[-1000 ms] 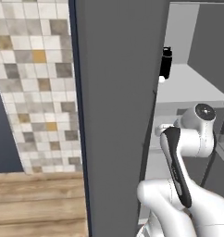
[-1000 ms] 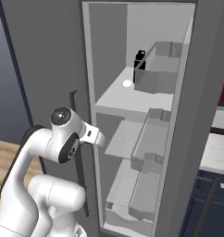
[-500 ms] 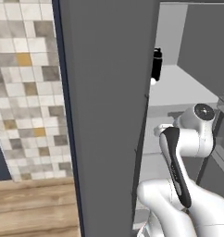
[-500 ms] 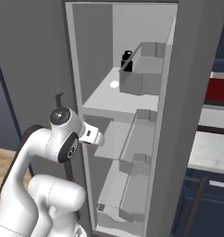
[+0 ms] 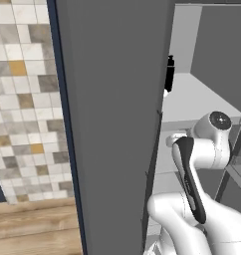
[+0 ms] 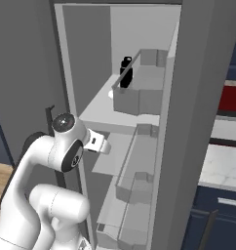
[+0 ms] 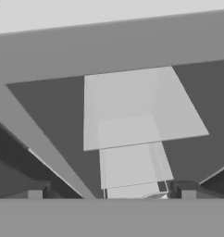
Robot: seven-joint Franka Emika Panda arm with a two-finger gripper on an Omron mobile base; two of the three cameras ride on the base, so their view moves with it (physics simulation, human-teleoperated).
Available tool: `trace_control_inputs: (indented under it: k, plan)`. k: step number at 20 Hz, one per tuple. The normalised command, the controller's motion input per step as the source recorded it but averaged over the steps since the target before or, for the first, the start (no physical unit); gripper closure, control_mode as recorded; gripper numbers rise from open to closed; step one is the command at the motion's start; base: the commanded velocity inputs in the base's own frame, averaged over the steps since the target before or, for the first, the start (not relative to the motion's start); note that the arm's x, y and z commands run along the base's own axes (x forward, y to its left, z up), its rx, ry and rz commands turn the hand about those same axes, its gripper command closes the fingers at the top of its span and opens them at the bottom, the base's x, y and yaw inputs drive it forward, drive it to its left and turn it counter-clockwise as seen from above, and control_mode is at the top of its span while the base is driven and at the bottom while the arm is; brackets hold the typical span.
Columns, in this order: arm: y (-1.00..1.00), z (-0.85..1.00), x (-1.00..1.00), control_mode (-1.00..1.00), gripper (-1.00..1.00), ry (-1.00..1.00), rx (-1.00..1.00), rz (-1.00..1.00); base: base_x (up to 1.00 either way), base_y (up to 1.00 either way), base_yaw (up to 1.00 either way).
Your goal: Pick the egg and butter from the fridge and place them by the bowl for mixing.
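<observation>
The fridge (image 6: 86,53) stands open, and its grey door (image 5: 112,124) fills the middle of the left base view. On the upper shelf (image 6: 103,111) a small white egg (image 6: 111,94) lies beside a black bottle; it also peeks out below the bottle as the egg (image 5: 166,92). The butter and the bowl are out of view. My arm is held in front of the fridge below that shelf. In the hand view my gripper (image 7: 111,194) is open with nothing between its fingertips (image 7: 35,193), and it faces pale shelves and bins.
A black bottle (image 6: 126,72) stands on the upper shelf. Grey door bins (image 6: 139,100) line the inside of the right door. A tiled wall (image 5: 23,99) and wooden floor (image 5: 33,229) lie left. A navy cabinet (image 6: 222,215) with a pale counter stands right.
The whole picture has shifted in both base views, so the base has moved and the fridge now looks closer. The arm keeps its pose and the gripper stays open.
</observation>
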Motion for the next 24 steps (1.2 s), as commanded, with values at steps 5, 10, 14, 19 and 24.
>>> trace_control_inputs:
  k: [5, 10, 14, 19, 24]
  plan:
    - [0.00, 0.00, 0.00, 1.00, -1.00, 0.00, 0.00, 0.00, 0.42, -0.22, 0.00]
    - [0.00, 0.00, 0.00, 1.00, -1.00, 0.00, 0.00, 0.00, 0.35, -0.18, 0.00]
    - [0.00, 0.00, 0.00, 1.00, -1.00, 0.00, 0.00, 0.00, 0.34, -0.11, 0.00]
    - [0.00, 0.00, 0.00, 1.00, -1.00, 0.00, 0.00, 0.00, 0.07, -0.02, 0.00]
    - [0.00, 0.00, 0.00, 1.00, -1.00, 0.00, 0.00, 0.00, 0.00, 0.00, 0.00]
